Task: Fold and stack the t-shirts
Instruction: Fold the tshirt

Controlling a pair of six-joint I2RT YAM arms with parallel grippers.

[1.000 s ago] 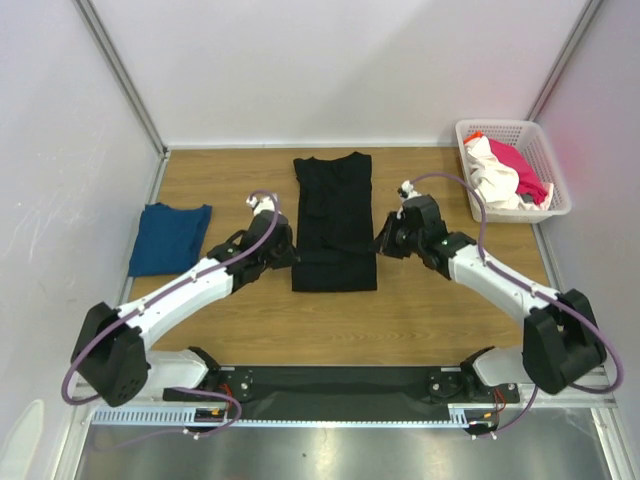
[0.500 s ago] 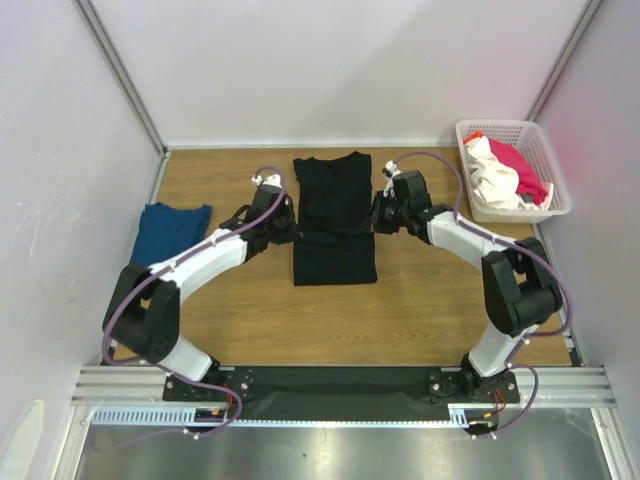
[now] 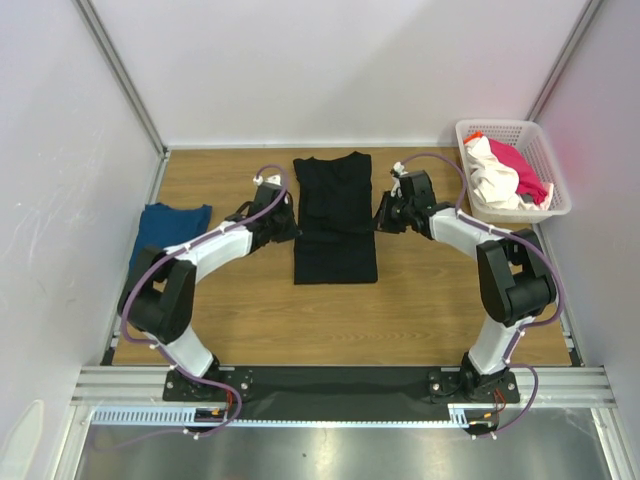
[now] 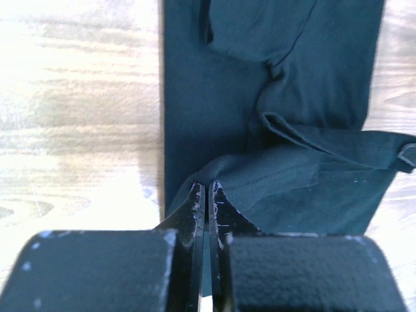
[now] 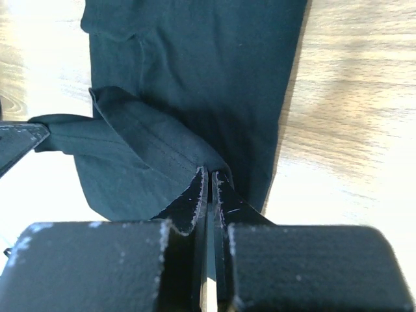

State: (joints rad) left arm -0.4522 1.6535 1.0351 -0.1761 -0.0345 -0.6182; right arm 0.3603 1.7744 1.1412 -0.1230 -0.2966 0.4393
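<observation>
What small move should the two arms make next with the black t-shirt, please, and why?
Probably carry the lifted edge toward the far end. The left gripper and right gripper are each shut on the black t-shirt, raised near mid-length, so the fold looks half made.

Both arms (image 3: 215, 250) are white with black joints, purple cables (image 3: 437, 155) and scuffed black tools (image 4: 206, 188).

Left gripper (image 4: 206, 195) pinching black t-shirt (image 4: 273, 97) hem; wooden table (image 4: 78, 117) beneath.
</observation>
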